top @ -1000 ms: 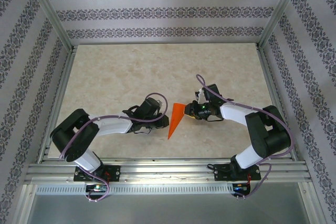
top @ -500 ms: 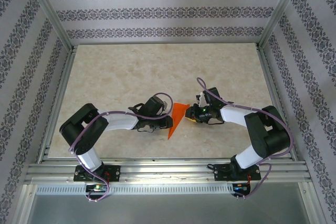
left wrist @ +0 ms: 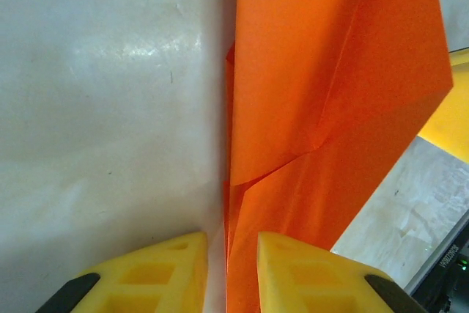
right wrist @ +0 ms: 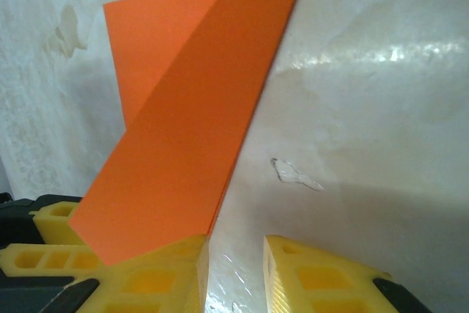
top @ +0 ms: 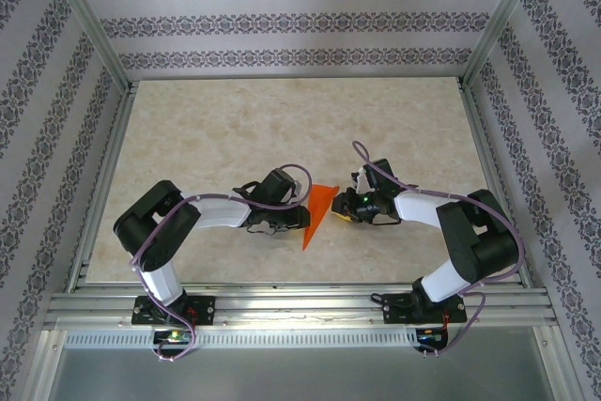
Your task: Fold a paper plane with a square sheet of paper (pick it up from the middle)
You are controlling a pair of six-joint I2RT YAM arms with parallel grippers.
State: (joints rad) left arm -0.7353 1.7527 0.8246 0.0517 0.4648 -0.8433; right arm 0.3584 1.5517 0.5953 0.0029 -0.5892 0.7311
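There it was: the slim, folded bright orange paper dart (top: 317,213) was seen lying on the marbled surface (top: 235,138), long axis far-to-near, tip towards the bases. Its creased edge was seen inside the left arm's (top: 221,216) narrow jaws. The right arm's (top: 423,206) narrow jaws were seen empty beside it.

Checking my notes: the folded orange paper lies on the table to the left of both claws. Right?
No. The top external view shows the folded orange paper on the table between the left claw and the right claw, not left of both.
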